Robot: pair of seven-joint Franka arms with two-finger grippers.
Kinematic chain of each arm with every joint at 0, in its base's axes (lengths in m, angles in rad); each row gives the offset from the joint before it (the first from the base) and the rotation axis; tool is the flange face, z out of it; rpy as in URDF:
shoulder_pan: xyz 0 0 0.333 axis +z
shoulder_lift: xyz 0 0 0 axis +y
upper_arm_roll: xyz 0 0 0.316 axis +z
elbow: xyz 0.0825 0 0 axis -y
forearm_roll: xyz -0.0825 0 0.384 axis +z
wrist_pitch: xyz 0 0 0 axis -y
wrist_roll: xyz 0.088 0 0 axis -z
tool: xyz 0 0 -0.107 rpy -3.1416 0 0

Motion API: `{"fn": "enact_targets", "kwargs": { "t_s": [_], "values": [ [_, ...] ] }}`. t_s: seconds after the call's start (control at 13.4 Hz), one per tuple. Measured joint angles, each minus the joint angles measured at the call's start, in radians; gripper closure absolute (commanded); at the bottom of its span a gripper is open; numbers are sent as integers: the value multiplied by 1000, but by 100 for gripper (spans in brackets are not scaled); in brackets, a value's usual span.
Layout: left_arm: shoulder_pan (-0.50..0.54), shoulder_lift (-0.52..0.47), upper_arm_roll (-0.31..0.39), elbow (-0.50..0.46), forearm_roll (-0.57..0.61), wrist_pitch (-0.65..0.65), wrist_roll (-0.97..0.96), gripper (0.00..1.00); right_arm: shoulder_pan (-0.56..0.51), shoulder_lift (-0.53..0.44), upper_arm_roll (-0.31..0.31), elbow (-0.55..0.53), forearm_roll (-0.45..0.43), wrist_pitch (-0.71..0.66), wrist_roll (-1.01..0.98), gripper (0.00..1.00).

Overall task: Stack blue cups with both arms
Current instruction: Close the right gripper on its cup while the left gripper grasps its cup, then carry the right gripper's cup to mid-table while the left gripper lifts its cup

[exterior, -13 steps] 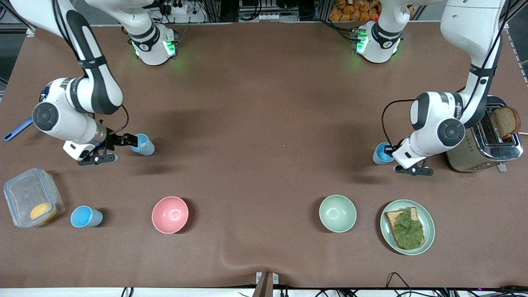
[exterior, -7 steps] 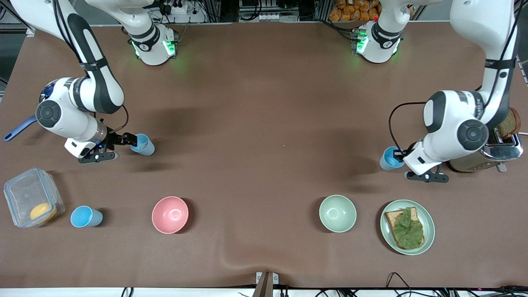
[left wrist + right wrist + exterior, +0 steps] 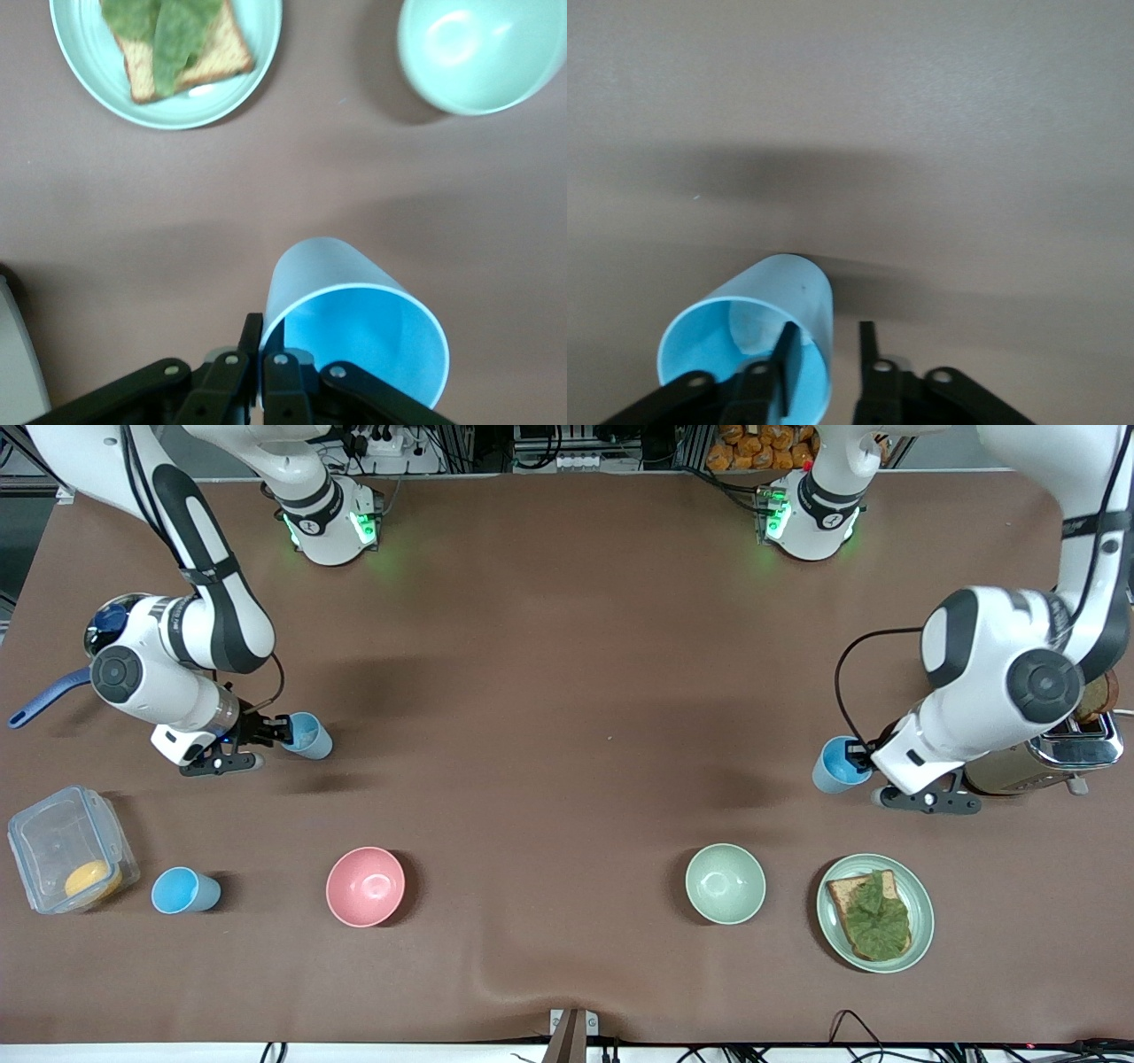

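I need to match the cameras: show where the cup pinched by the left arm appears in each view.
Front view: the blue cup sits by the toaster, its rim pinched in the left gripper.
Left wrist view: the same cup, low in the picture, above the jaws.
Right wrist view: not in it; that cup is another.
Shared landmark: the toast plate.

We see a robotics lab dressed up with kitchen props. Two white arms [image 3: 177, 646] are bolted at the edge of a table [image 3: 567, 646] under a brown cloth, their bases [image 3: 332, 522] glowing green. Just past those bases run metal framing, power strips [image 3: 381, 443] and loose cables. Near the left arm on the table stand a toaster [image 3: 1045, 757] and a plate [image 3: 921, 921] of toast; bowls [image 3: 365, 886], cups [image 3: 184, 891] and a plastic box [image 3: 66, 850] complete the staged household setting.
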Motion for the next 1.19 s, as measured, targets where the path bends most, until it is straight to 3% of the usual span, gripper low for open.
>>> {"fn": "enact_targets", "kwargs": {
  "t_s": [0.3, 0.6, 0.82, 1.19],
  "values": [
    [0, -75, -2, 152, -41, -259, -1, 100, 36, 0, 5, 38, 28, -27, 3, 100],
    [-4, -80, -3, 303, -41, -457, -1, 100, 94, -8, 8, 215, 63, -224, 25, 100],
    [-6, -64, -8, 317, -41, -471, -1, 100, 213, -10, 14, 309, 88, -295, 204, 100],
    [1, -49, -21, 318, -91, -471, -1, 100, 463, -3, 20, 329, 142, -254, 535, 100]
  ]
}}
